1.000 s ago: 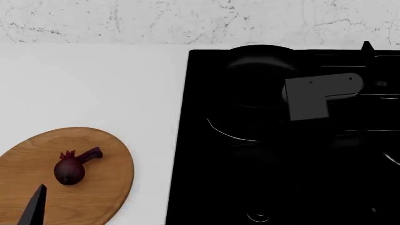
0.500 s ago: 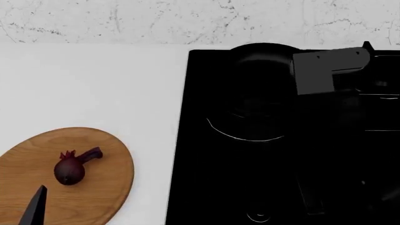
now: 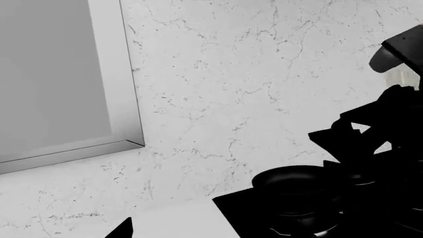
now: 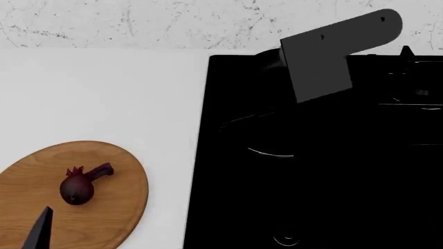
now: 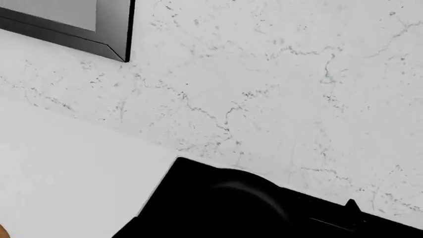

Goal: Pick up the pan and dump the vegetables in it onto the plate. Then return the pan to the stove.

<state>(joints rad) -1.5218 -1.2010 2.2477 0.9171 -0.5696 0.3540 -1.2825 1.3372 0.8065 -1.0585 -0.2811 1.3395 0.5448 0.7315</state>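
The black pan (image 4: 268,56) sits on the stove's (image 4: 229,207) back left burner, partly hidden by my right arm's grey link (image 4: 325,57). It also shows in the left wrist view (image 3: 296,181) and the right wrist view (image 5: 248,196). The dark red-purple vegetable (image 4: 78,188) lies on the wooden plate (image 4: 104,218) at the front left. My left gripper (image 4: 38,228) hovers over the plate's near edge; one fingertip (image 3: 122,229) shows far off centre. My right gripper is black against the black stove and its jaws cannot be made out.
White counter (image 4: 104,93) spreads left of the stove. A marble wall (image 4: 138,21) runs behind. A shiny burner ring (image 4: 271,153) and a knob (image 4: 287,239) show on the stove. A grey framed panel (image 3: 59,74) hangs on the wall.
My right arm's grey link has risen and swung back and left, from beside the pan to over its rear rim. The pan, plate, vegetable and left gripper have stayed put.
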